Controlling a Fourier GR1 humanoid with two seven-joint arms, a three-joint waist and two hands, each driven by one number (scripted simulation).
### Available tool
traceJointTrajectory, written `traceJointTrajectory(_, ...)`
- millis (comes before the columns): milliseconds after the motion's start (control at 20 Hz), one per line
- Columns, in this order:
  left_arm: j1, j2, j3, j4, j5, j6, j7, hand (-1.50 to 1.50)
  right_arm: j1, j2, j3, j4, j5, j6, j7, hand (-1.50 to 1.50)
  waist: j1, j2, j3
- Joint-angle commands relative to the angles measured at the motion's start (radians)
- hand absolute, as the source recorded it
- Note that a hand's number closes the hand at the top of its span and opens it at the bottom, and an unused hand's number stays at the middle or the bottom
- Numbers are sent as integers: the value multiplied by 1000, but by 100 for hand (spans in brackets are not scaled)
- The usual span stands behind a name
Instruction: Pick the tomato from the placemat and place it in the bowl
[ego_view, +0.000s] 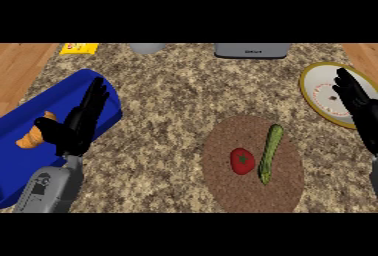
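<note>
A tomato (242, 161) is lying on a round brown placemat (236, 200) just beside a cucumber (269, 153), not touching it. The left robot hand (77, 125) is hovering open over a blue tray (44, 107); the right robot hand (358, 107) is resting open over a bowl (319, 85) on the speckled worktop (170, 100).

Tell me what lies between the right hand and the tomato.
In the head view, a green cucumber lies on the brown placemat between the right hand and the tomato, just right of the tomato. Beyond it is bare counter.
</note>
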Motion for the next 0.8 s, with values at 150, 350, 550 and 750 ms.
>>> traceJointTrajectory(150,45,13,-106,-144,-57,-55,32,0,16,208,72,-157,32,-160,-30,150,-38,49,-21)
traceJointTrajectory(350,80,-12,-185,-149,-59,-108,28,0,98,102,174,-117,387,-300,4,150,-36,53,-25)
traceJointTrajectory(550,74,-17,-190,-195,-55,-122,73,0,129,393,264,5,295,-365,-208,-150,-28,58,-20)
traceJointTrajectory(750,99,-3,-182,-209,-48,-152,79,0,64,232,325,-77,476,-299,-25,-150,-35,55,-22)
